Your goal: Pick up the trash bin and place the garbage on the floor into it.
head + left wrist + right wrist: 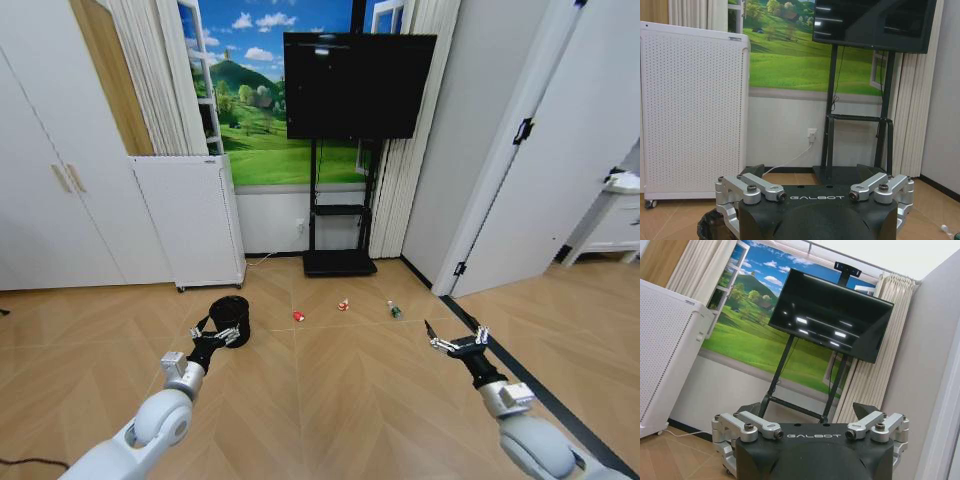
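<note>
- Left gripper (pixel 222 333) sits at about 8 o'clock in the head view, right over the near rim of the trash bin (pixel 232 312). Fingers spread apart, nothing between them.
- Left wrist view: left gripper (pixel 815 172) open, a sliver of the dark bin rim (pixel 707 227) shows under the gripper body.
- Trash bin stands upright on the floor (pixel 340 370), at 8 o'clock from frame centre, just in front of the white perforated cabinet (pixel 190 218).
- Garbage lies in a row on the floor at roughly 6 o'clock below the TV stand (pixel 340 215): red-and-white wrapper (pixel 298 316), second red-and-white wrapper (pixel 343 305), small bottle with green label (pixel 394 310). All apart from each other and from the bin.
- Right gripper (pixel 458 337) hovers at 4 o'clock, above bare floor, well apart from the garbage. Fingers released and wide, empty; same in right wrist view (pixel 812 412).
- TV (pixel 358 85) on the stand against the back wall at 12 o'clock.
</note>
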Available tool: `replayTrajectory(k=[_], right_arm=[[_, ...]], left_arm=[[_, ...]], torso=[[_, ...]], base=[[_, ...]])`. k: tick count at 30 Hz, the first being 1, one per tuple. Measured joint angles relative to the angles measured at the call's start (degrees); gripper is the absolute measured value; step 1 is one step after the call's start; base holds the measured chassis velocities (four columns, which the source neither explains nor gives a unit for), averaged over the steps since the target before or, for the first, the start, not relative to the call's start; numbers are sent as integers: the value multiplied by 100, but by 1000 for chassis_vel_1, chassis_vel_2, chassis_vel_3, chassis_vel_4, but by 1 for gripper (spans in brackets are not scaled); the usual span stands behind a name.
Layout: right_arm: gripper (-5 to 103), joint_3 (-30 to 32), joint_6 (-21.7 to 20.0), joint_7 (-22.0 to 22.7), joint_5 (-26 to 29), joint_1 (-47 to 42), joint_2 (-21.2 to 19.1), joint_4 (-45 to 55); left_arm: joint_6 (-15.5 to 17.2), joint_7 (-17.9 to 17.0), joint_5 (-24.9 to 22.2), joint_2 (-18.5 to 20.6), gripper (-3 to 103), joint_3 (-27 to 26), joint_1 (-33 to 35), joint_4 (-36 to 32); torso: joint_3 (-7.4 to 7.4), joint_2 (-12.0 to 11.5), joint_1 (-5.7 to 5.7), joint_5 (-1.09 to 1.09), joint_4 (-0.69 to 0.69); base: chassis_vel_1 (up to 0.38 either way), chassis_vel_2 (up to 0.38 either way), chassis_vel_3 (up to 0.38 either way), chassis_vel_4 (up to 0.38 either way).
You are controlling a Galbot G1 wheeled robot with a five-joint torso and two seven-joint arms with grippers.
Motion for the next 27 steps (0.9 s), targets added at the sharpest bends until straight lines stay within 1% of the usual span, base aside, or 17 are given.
replayTrajectory(k=[6, 16, 20, 24, 27], right_arm=[[100, 7, 222, -279, 64, -70, 64, 49], [100, -26, 306, -388, 111, -58, 63, 56], [100, 22, 402, -496, 143, -111, 67, 62], [100, 59, 427, -513, 141, -162, 102, 98], [100, 121, 449, -571, 144, -249, 143, 150]], left_arm=[[0, -6, -19, -4, 100, 13, 4, 16], [-7, -21, -28, -11, 100, 17, 2, 4], [-44, -35, -66, -30, 100, -19, 60, -18], [-46, -36, -63, -35, 100, -31, 102, -39], [-56, -46, -65, -52, 100, -38, 117, -55]], torso=[[0, 0, 0, 0, 0], [0, 0, 0, 0, 0], [-1, 0, -1, 0, 0], [0, 0, 0, 0, -1], [0, 0, 0, 2, 3]], base=[[0, 0, 0, 0], [-12, 14, 9, -14], [-91, 105, 95, -142], [-95, 176, 119, -195], [-173, 218, 177, -227]])
